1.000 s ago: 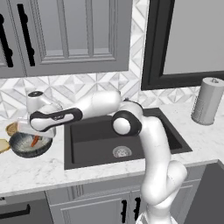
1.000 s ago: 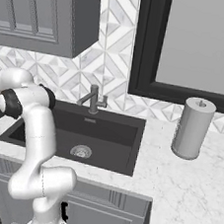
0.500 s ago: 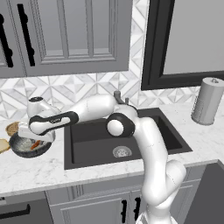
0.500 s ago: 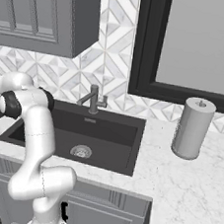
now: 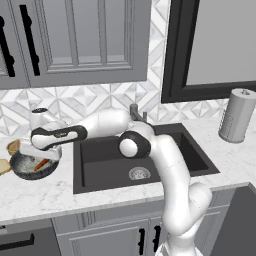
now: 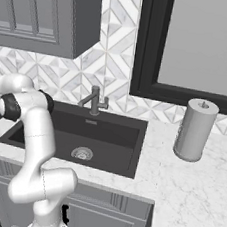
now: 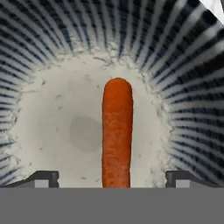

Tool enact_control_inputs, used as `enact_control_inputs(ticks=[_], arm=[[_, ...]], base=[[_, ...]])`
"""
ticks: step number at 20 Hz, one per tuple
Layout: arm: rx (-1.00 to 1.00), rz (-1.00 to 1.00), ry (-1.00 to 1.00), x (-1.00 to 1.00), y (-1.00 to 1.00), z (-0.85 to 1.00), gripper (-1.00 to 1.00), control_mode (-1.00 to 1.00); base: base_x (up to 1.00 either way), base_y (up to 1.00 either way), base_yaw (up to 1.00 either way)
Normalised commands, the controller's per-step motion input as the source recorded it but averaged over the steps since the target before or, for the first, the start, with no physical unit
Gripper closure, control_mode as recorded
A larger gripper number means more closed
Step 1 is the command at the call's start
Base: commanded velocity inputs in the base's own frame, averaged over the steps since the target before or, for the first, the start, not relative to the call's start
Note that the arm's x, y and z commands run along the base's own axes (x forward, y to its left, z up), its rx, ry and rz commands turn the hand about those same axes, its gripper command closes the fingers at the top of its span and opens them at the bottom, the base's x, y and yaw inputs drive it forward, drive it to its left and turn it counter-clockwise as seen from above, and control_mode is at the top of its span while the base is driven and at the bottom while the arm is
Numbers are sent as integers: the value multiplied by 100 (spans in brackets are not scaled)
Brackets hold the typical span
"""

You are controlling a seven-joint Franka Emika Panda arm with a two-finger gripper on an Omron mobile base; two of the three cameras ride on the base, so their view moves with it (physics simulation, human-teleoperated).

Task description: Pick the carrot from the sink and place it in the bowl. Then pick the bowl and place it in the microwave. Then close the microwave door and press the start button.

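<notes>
1 tan bowl beside bowl.

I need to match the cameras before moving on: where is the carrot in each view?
Left base view: carrot at the left edge, lying in the bowl under the hand.
Right base view: hidden behind the arm.
Hand view: centre, between the open fingers.
Shared landmark: the bowl.

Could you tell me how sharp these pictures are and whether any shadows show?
Hand view: the carrot and the bowl are soft and blurred up close, with a faint grey shadow patch beside the carrot. Left base view: sharp and evenly lit, with soft shading in the sink. Right base view: equally sharp, no glare.
</notes>
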Motion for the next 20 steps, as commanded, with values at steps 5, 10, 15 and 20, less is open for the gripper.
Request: enact_control_inputs(ticks=[5,10,15,20], arm=[[0,0,0,-16,-19,28,-100,-100],[0,0,0,-6,-47,2,-100,-100],[0,0,0,0,-43,0,-100,-100],[0,0,0,7,0,-17,-100,-100]], base=[[0,0,0],[0,0,0],[0,0,0],[0,0,0]])
